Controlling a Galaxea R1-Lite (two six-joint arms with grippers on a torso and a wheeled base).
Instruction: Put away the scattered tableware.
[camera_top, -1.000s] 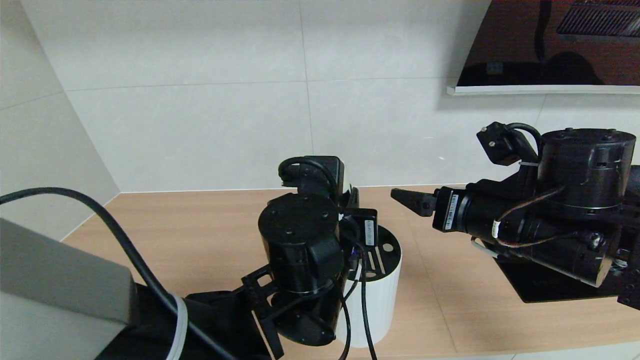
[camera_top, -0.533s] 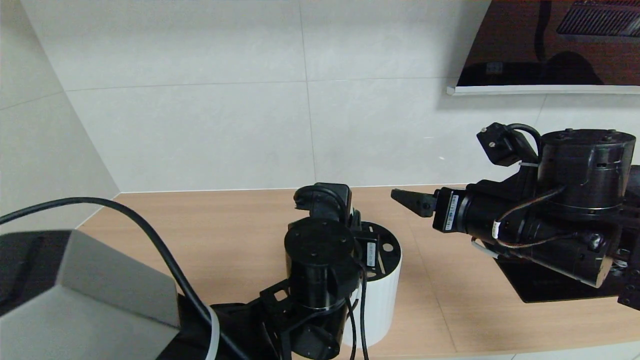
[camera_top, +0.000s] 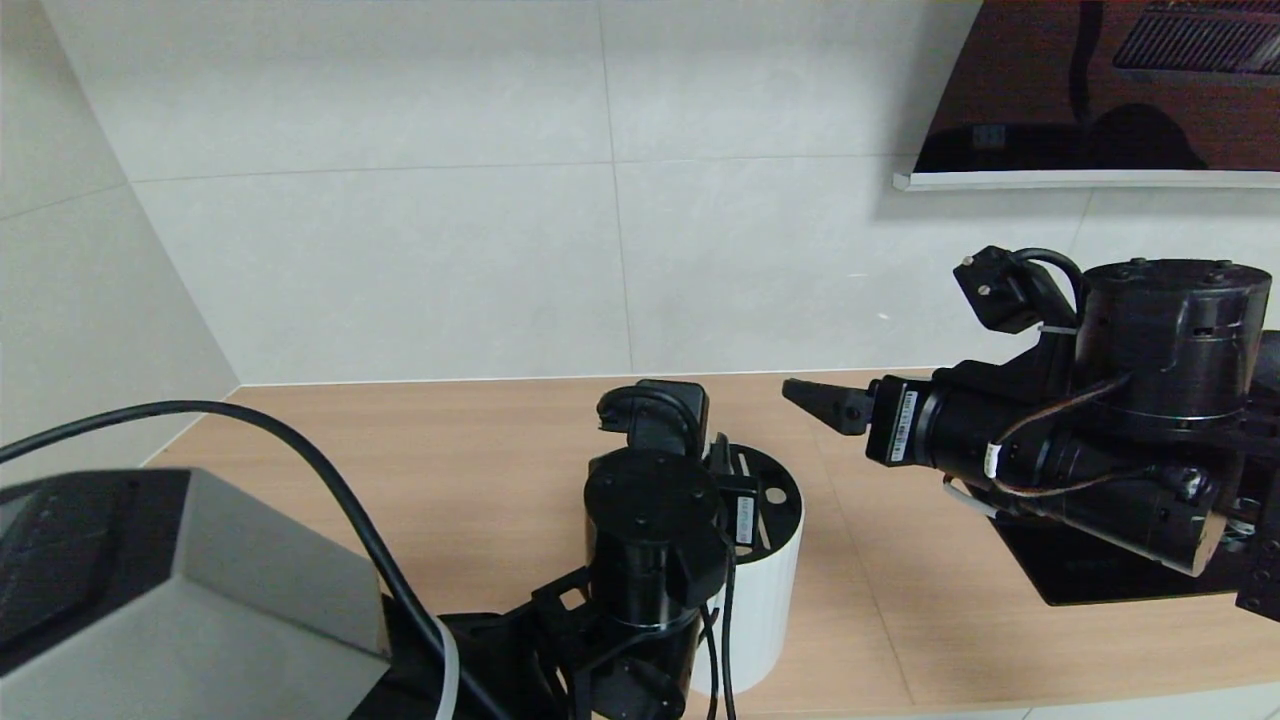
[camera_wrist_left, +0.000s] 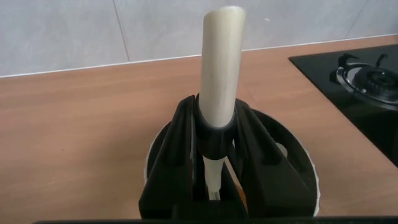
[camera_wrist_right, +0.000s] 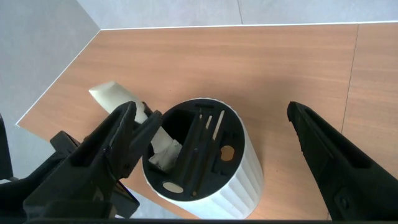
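Cream-handled utensil (camera_wrist_left: 221, 62), held nearly upright, its long axis pointing down into the white holder (camera_top: 765, 610) that stands on the wooden bench (camera_top: 400, 460). The utensil is held about its dark collar by the left end effector (camera_wrist_left: 217, 121), whose fingers are beginning to open directly above the holder's black slotted lid (camera_wrist_right: 199, 149). The lower end is seen at the lid's opening on the robot's left side; how deep it has entered cannot be told. The coming move is judged to be the rest of the release, followed by withdrawal. The right end effector (camera_top: 820, 400) is held wide and empty, above the bench to the right of the holder and farther from the utensil than the left. A black hob (camera_wrist_left: 367, 74) is set into the bench on that side.
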